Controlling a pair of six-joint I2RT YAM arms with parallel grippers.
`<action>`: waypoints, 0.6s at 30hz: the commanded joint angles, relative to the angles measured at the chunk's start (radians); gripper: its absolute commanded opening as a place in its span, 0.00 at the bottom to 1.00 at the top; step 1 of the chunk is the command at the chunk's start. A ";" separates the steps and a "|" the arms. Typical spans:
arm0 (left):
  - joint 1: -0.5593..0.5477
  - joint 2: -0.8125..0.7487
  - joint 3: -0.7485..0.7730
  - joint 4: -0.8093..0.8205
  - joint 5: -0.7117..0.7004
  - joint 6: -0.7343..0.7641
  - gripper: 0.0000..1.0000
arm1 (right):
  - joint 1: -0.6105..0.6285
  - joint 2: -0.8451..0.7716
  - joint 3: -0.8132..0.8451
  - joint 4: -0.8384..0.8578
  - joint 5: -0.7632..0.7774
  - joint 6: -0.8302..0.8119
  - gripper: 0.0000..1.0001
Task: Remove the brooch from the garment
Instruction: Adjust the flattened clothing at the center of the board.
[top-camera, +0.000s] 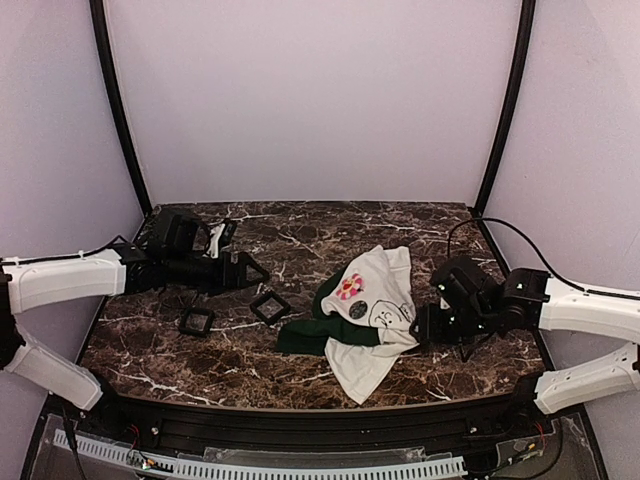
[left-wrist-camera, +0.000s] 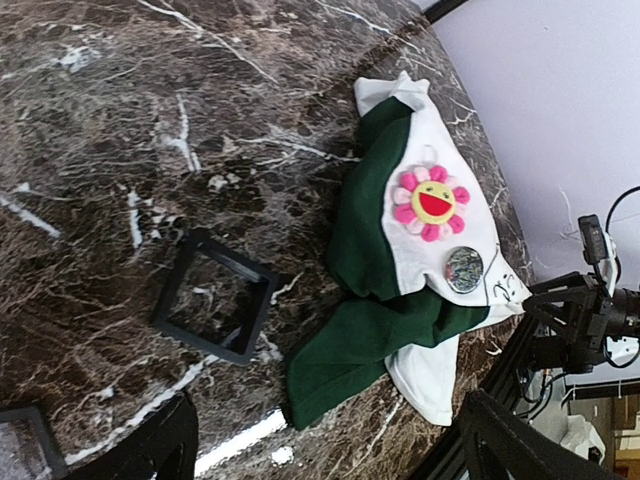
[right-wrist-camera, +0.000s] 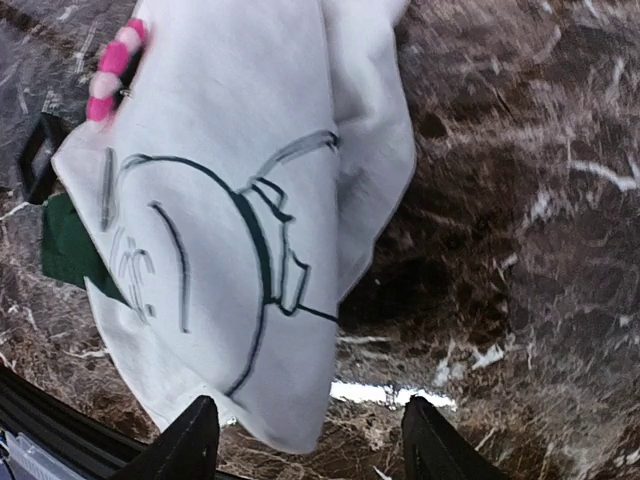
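Note:
The garment (top-camera: 372, 318) lies crumpled at centre-right of the marble table: a white shirt with dark green parts (left-wrist-camera: 372, 335) and a black line drawing (right-wrist-camera: 250, 240). The brooch (top-camera: 349, 287), a pink-and-white flower with a yellow smiling centre (left-wrist-camera: 431, 204), is pinned on its upper left part; only its petal edge (right-wrist-camera: 112, 68) shows in the right wrist view. My right gripper (top-camera: 419, 327) is at the shirt's right edge, jaws apart (right-wrist-camera: 315, 445), with the white hem hanging just before them. My left gripper (top-camera: 257, 270) stands open (left-wrist-camera: 330, 455) left of the shirt, holding nothing.
A round mottled badge (left-wrist-camera: 463, 268) sits on the shirt below the brooch. Two small black square frames (top-camera: 270, 306) (top-camera: 197, 320) lie left of the shirt, below my left gripper. A black rail (top-camera: 300, 415) runs along the table's front edge.

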 joint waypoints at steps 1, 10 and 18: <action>-0.076 0.093 0.068 0.125 0.002 -0.037 0.91 | 0.003 0.018 0.145 0.048 0.069 -0.072 0.71; -0.211 0.411 0.224 0.274 0.053 -0.142 0.89 | -0.138 0.183 0.162 0.353 -0.079 -0.191 0.79; -0.234 0.540 0.309 0.228 0.017 -0.169 0.87 | -0.209 0.318 0.164 0.495 -0.174 -0.255 0.71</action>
